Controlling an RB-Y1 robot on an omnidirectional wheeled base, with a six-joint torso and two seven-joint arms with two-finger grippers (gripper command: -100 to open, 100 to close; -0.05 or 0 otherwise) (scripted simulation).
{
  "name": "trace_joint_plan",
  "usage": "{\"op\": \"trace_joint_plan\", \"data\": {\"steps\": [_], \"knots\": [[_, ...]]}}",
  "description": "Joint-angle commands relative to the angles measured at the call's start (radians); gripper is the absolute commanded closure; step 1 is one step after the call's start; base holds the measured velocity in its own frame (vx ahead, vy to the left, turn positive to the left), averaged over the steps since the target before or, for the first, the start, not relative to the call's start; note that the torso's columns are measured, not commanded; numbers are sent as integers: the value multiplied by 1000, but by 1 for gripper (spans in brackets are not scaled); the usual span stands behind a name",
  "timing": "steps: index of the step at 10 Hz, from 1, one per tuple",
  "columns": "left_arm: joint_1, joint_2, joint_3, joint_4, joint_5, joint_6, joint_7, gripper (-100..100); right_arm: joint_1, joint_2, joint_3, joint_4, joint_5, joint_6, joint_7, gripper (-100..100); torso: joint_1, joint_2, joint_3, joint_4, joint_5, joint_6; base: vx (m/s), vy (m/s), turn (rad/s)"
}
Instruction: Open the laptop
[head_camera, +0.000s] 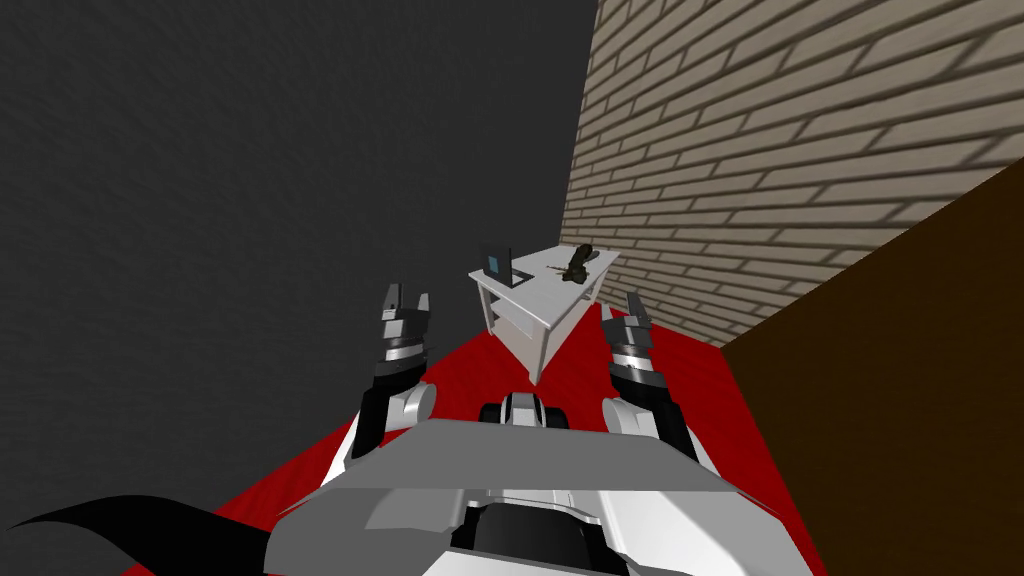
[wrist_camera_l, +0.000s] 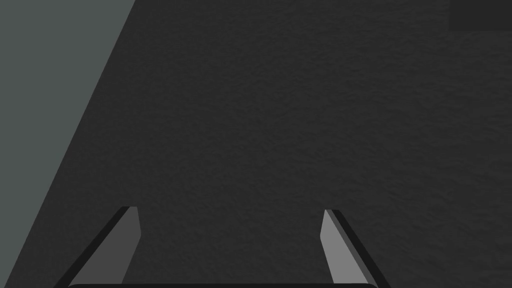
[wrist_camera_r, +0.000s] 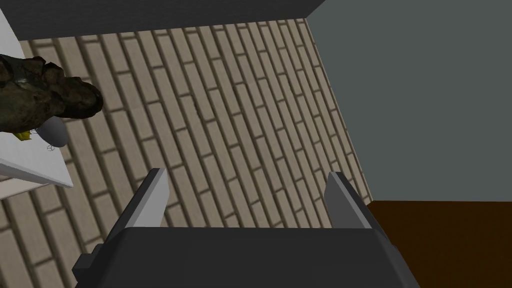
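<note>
Well ahead of the robot, the laptop (head_camera: 497, 264) sits at the left end of a white table (head_camera: 550, 292). Its dark lid seems to stand raised with a bluish screen showing, though it is too small to be sure. It lies forward of both arms and between them, and I judge it a touch nearer the left gripper (head_camera: 405, 298), whose fingers are spread with nothing between them. The right gripper (head_camera: 633, 305) is spread and empty too. A dark lumpy thing (head_camera: 577, 262) lies further along the table, towards the brick wall (head_camera: 800, 150), and a red rug (head_camera: 470, 365) covers the floor between.
</note>
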Motion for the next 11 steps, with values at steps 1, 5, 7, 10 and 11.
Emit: {"op": "trace_joint_plan", "data": {"steps": [1, 5, 7, 10, 11], "knots": [[0, 62, 52, 16, 22, 38, 11, -100, 0, 0, 0, 0, 0, 0, 0, 0, 0, 2, -5, 3, 0, 0, 22, -116, -50], [-4, 155, 175, 51, 78, 136, 35, -100, 0, 0, 0, 0, 0, 0, 0, 0, 1, 3, -6, 4, 0, 0, 34, -174, -74], [-5, 178, 225, 61, 95, 166, 42, -100, 0, 0, 0, 0, 0, 0, 0, 0, 6, 4, -5, 4, 2, 0, 15, -113, -38], [-7, 224, 301, 83, 132, 230, 57, -100, 0, 0, 0, 0, 0, 0, 0, 0, 2, 4, -5, 4, 1, 0, 18, -134, -67], [-7, 224, 317, 83, 132, 231, 57, -100, 0, 0, 0, 0, 0, 0, 0, 0, 2, 2, -6, 4, 1, 0, 33, -104, -30]]}}
